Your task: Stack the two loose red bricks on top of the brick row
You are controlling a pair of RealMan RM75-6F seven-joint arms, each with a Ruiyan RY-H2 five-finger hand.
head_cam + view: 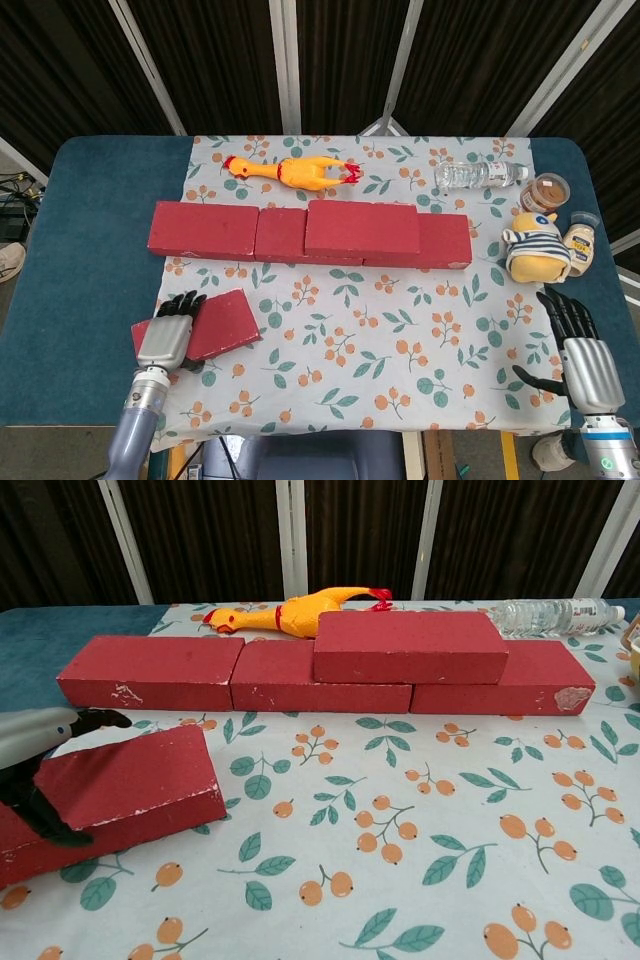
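We see the left hand [165, 340] resting on the loose brick [222, 324], grip unclear; right hand [583, 360] fingers spread wide, holding nothing.

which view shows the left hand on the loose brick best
The head view: the whole left hand lies over the loose brick. The chest view catches only part of it at the left edge.

Dark corrugated panels [210, 60] line the back wall, split by pale metal struts [285, 60]. The bench [90, 230] has a blue top, partly covered by a leaf-and-berry cloth [380, 340], evenly lit.
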